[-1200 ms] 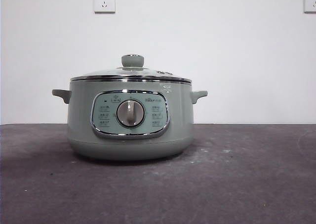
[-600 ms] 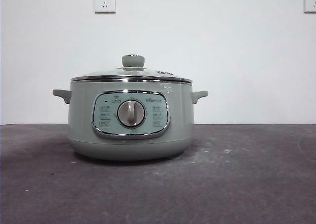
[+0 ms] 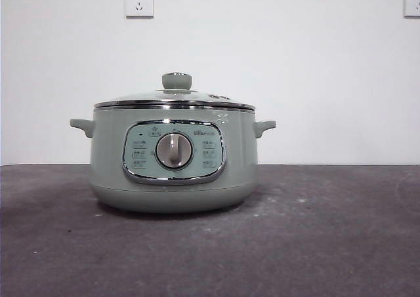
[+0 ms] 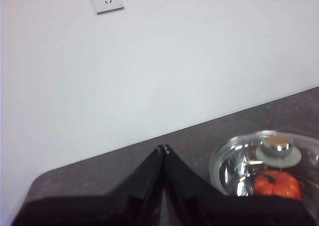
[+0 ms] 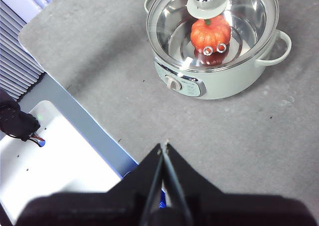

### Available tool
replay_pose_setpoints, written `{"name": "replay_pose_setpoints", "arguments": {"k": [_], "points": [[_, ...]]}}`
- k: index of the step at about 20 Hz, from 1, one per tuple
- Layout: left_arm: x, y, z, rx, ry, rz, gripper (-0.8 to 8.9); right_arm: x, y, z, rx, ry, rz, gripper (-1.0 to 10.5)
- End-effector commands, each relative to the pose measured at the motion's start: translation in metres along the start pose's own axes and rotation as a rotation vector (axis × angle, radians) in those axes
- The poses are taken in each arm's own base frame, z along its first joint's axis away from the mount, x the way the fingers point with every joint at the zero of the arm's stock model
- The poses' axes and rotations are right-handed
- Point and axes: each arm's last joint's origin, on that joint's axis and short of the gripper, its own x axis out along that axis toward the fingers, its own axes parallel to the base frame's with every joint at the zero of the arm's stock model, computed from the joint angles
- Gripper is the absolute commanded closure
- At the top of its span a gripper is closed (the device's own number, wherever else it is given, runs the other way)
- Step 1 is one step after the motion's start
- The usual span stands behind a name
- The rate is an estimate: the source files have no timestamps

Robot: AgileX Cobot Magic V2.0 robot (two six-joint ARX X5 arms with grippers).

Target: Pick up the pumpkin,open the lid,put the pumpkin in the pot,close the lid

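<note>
Grey table (image 3: pixel 328 244), white wall (image 3: pixel 295 61) (two sockets (image 3: pixel 139 2)).

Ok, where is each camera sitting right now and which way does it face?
Front view: low at table height, looking level at the pot with the lid on; no arm shows.
Left wrist view: raised beside the pot, facing the wall; the shut left gripper shows.
Right wrist view: high above, looking down at the table; the shut right gripper shows.
Both wrist views share the pumpkin inside the pot, under the lid.
</note>
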Motion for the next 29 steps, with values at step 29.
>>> {"name": "replay_pose_setpoints", "arguments": {"k": [29], "points": [[-0.012, -0.038, -0.200, -0.155, 0.188, 0.041, 8.17, -0.001, 0.000, -0.001, 0.009, 0.002, -0.002, 9.5]]}}
